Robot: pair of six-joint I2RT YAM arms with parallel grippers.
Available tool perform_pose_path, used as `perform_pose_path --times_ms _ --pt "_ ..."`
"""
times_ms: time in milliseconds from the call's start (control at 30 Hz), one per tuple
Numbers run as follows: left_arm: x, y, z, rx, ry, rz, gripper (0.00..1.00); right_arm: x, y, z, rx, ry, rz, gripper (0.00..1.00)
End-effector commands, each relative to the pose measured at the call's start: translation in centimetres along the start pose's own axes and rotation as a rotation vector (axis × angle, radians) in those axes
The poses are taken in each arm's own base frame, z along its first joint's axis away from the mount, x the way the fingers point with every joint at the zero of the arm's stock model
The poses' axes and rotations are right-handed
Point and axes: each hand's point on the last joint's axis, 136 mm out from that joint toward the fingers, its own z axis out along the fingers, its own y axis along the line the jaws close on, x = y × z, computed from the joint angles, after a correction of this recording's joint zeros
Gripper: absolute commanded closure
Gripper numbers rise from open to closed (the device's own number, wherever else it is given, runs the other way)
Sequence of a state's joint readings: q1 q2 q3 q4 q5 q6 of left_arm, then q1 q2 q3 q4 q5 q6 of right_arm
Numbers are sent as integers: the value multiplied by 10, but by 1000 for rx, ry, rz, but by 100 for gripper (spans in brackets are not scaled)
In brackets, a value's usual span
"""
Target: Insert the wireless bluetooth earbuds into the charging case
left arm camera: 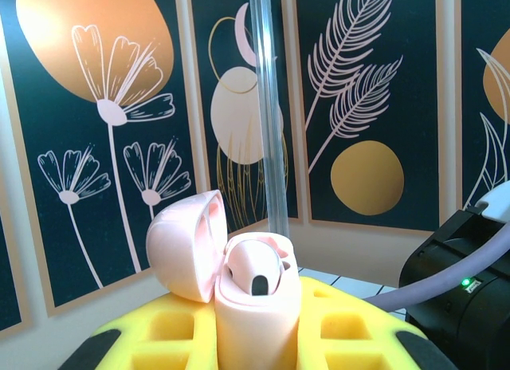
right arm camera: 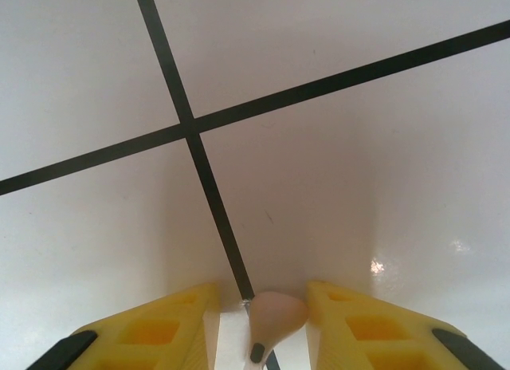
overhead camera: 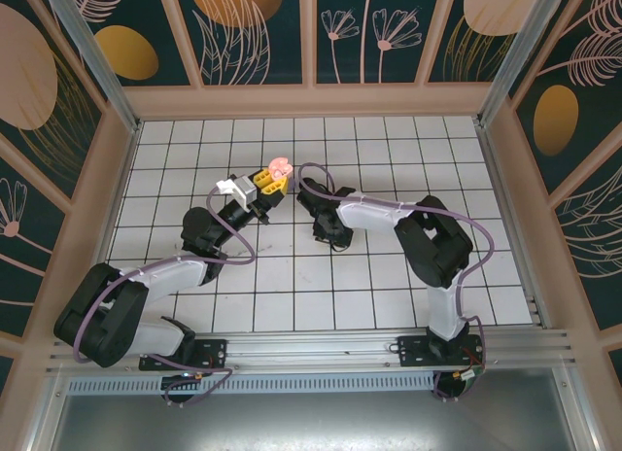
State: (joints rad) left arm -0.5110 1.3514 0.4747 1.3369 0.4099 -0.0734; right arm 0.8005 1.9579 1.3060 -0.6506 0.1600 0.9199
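A pale pink charging case (left arm camera: 256,322) stands upright between my left gripper's (left arm camera: 256,350) yellow fingers (left arm camera: 155,338), which are shut on its body. Its lid (left arm camera: 185,246) hangs open to the left, and one pale pink earbud (left arm camera: 255,268) sits in the case. From above, the case (overhead camera: 280,168) is raised over the back middle of the floor in the left gripper (overhead camera: 267,184). My right gripper (right arm camera: 261,297) points down at the tiles, its jaws apart. A second pale pink earbud (right arm camera: 275,316) lies between them, against the right finger (right arm camera: 351,314) and apart from the left one.
The white tiled floor (overhead camera: 389,159) is walled by a pink rim and dark floral panels (overhead camera: 262,28). The right arm's black body (left arm camera: 454,290) is close to the right of the case. A clear post (left arm camera: 267,107) rises behind the case. The two grippers are more than a tile apart.
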Motion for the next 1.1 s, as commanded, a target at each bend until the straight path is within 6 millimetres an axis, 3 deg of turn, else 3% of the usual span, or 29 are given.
perform_pose_path --times_ms 0,167,367,700,867,1067 --pt "-14 -4 1 16 -54 11 100 0 0 -1 22 -1 -41 68" --pt "-15 -5 1 17 -57 10 100 3 -3 -1 42 7 -129 73" --pt "-15 -5 0 17 -57 9 100 9 -11 -3 56 6 -213 73" --pt "-17 -5 0 19 -62 7 100 9 -8 -9 34 2 -299 73" --pt "-17 -5 0 21 -62 6 100 7 -11 -11 47 0 -291 71" --pt "-17 -6 1 24 -64 -1 100 5 0 -13 6 10 -222 64"
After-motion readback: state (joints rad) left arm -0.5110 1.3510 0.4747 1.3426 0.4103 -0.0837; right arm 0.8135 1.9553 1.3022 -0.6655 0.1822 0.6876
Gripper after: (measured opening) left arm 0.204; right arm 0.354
